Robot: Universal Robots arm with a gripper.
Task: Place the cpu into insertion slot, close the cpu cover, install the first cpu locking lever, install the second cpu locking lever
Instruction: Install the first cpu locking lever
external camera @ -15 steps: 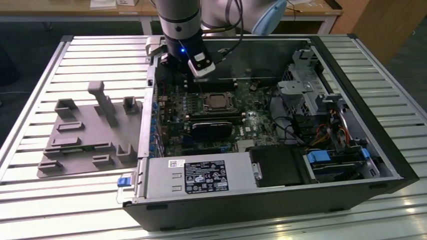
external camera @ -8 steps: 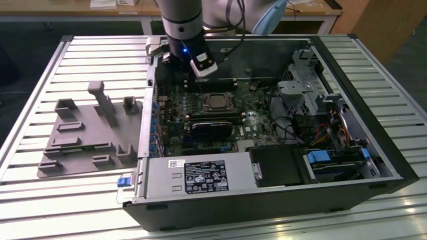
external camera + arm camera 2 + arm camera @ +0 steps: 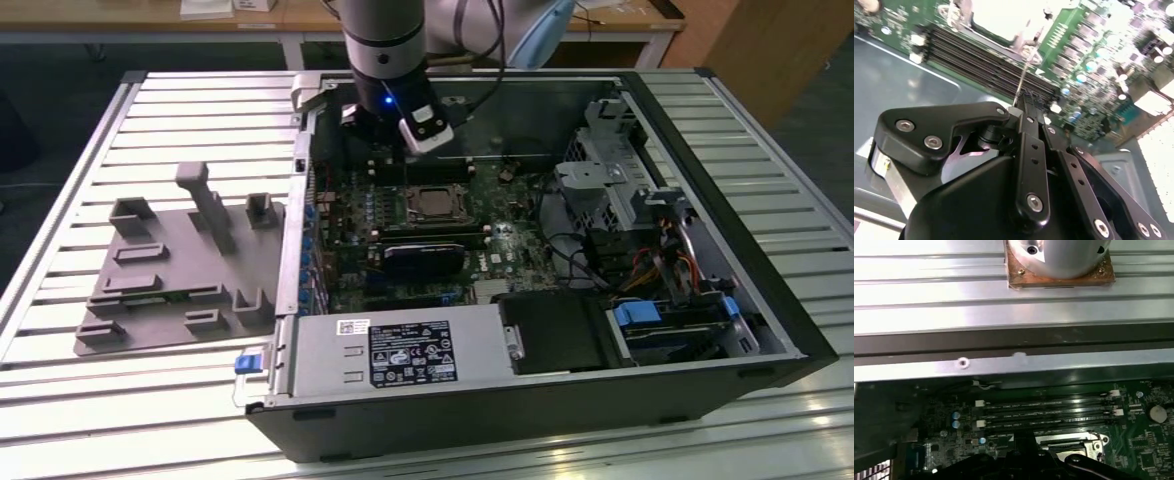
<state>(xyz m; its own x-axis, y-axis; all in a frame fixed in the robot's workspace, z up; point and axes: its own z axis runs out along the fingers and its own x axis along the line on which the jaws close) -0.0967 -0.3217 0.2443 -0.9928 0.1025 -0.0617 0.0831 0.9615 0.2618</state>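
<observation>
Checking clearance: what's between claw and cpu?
Long black memory slots and a thin metal rod lie between the claw and the cpu, in the second wrist view.

Grey fixture plate (image 3: 147,300) on slatted table (image 3: 134,420), beside open computer case (image 3: 534,415).

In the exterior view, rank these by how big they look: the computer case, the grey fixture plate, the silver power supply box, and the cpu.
Largest to smallest:
1. computer case
2. grey fixture plate
3. power supply box
4. cpu
The power supply box sits nearer the camera than the cpu, but the gap is clear anyway.
</observation>
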